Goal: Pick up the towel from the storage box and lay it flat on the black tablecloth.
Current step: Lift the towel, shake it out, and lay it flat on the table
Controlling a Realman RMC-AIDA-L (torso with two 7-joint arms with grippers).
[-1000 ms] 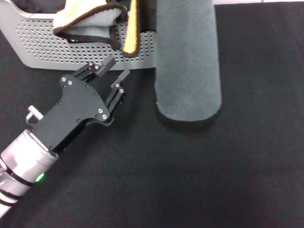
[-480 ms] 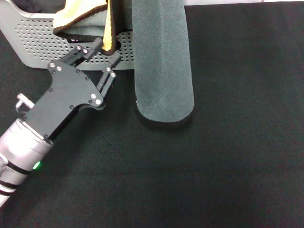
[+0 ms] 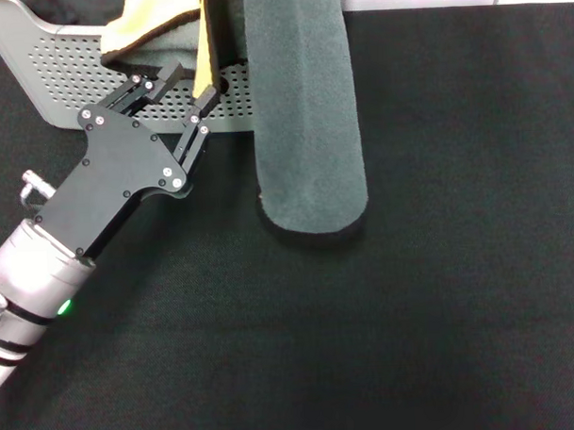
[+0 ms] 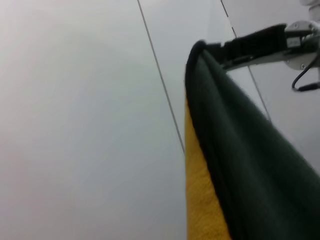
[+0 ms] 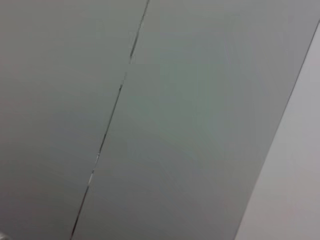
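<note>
Hanging in a long grey-green fold from above the head view's top edge, the towel [image 3: 302, 111] had its lower end free above the black tablecloth [image 3: 441, 295] just beside the storage box [image 3: 51, 77]; it risked settling folded rather than flat, or dragging the twin towel [image 3: 153, 26] out. The left gripper [image 3: 188, 86] reached up from the lower left, fingers parted around the yellow edge against the box wall, apparently not yet clamped. The right gripper, seen in the left wrist view [image 4: 240, 47], held the top hem.
</note>
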